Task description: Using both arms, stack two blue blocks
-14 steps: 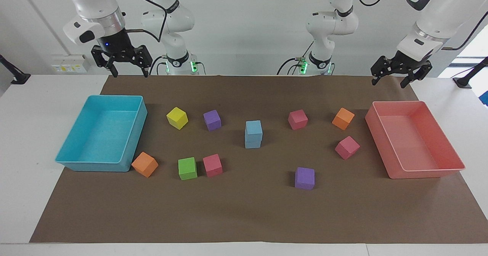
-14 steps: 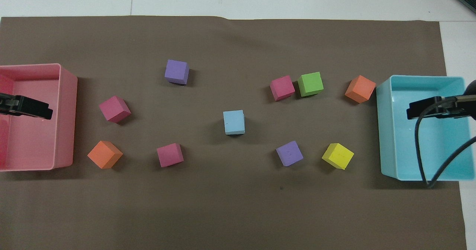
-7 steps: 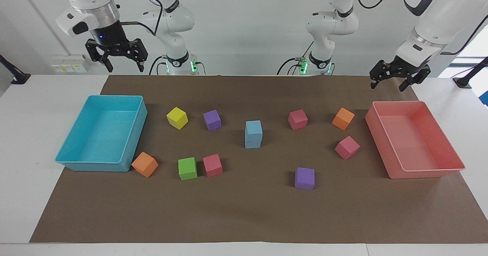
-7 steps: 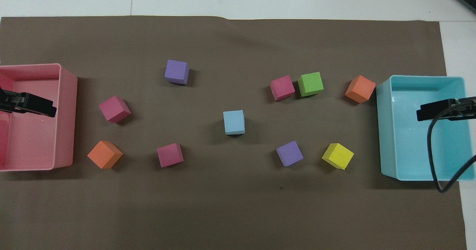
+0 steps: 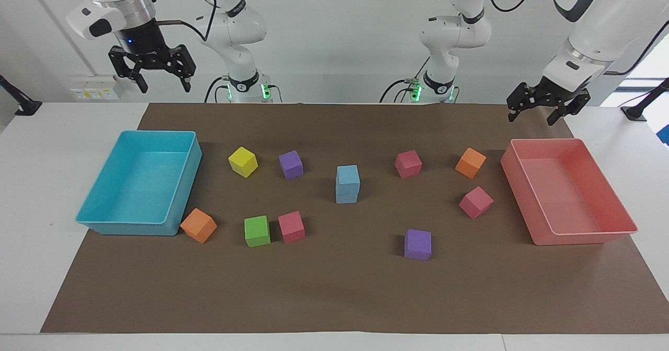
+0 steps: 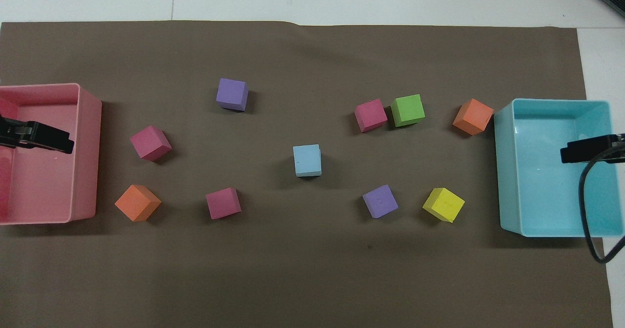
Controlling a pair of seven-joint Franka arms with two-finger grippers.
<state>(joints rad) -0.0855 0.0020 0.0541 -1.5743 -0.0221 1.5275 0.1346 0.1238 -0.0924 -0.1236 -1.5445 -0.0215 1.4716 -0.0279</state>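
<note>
Two sky-blue blocks stand stacked in the middle of the brown mat, the upper blue block (image 5: 348,175) resting squarely on the lower blue block (image 5: 346,196). From above only the upper blue block (image 6: 307,160) shows. My right gripper (image 5: 164,85) hangs open and empty, high over the turquoise tray (image 5: 183,184) end of the table; it shows as the right gripper (image 6: 569,153) over that tray from above. My left gripper (image 5: 530,119) is open and empty, in the air by the pink tray (image 5: 522,184), and the overhead view has the left gripper (image 6: 61,143) over that tray. Neither gripper is close to the stack.
Scattered around the stack lie a yellow cube (image 5: 243,161), two purple cubes (image 5: 291,164) (image 5: 417,244), three pink cubes (image 5: 408,163) (image 5: 476,202) (image 5: 291,226), a green cube (image 5: 256,231) and two orange cubes (image 5: 470,162) (image 5: 198,225), one of the latter against the turquoise tray.
The right gripper has risen and drawn back toward its end of the table. The left gripper edged slightly toward the mat early on, then held still. The blue stack has not moved.
</note>
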